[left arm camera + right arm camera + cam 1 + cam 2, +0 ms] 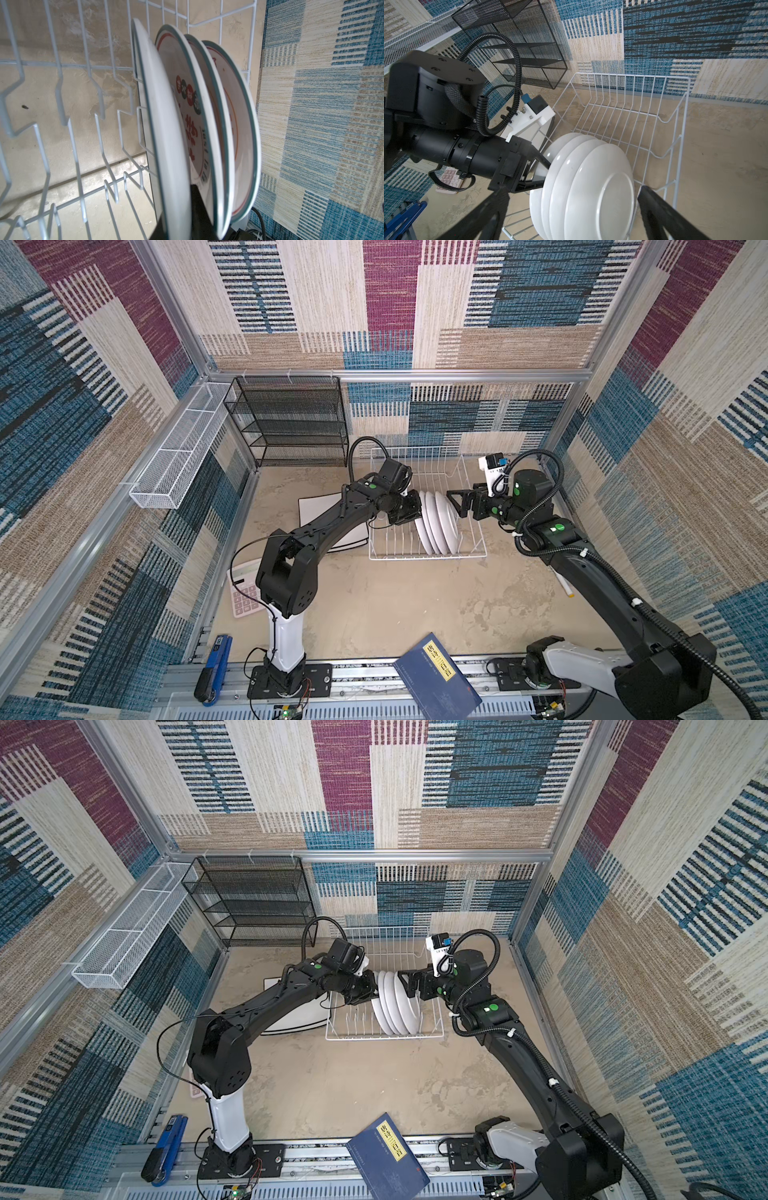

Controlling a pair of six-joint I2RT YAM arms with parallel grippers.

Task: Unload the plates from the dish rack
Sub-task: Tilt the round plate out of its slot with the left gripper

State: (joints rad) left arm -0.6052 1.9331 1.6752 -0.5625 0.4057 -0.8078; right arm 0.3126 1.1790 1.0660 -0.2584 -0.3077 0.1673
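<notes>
The white wire dish rack (pixel 473 485) (pixel 386 936) stands at the back of the table. Several round white plates (pixel 436 526) (pixel 395 1011) (pixel 602 187) stand on edge in it, red print on their faces. My left gripper (pixel 417 510) (pixel 178 218) is shut on the rim of the leftmost plate (pixel 166 124), one black finger (pixel 197 203) between it and its neighbour. My right gripper (pixel 457 504) (pixel 571 218) is open at the back of the rightmost plate, holding nothing. A square white plate with a black edge (pixel 316 506) lies flat left of the rack, partly under the left arm.
A black mesh shelf unit (pixel 286 423) stands at the back left, beside a long white mesh tray (pixel 178 460) on the left wall. A pink calculator (pixel 243 597), a blue tool (pixel 214 668) and a blue book (pixel 436 676) lie near the front. A white pen (pixel 563 585) lies under the right arm.
</notes>
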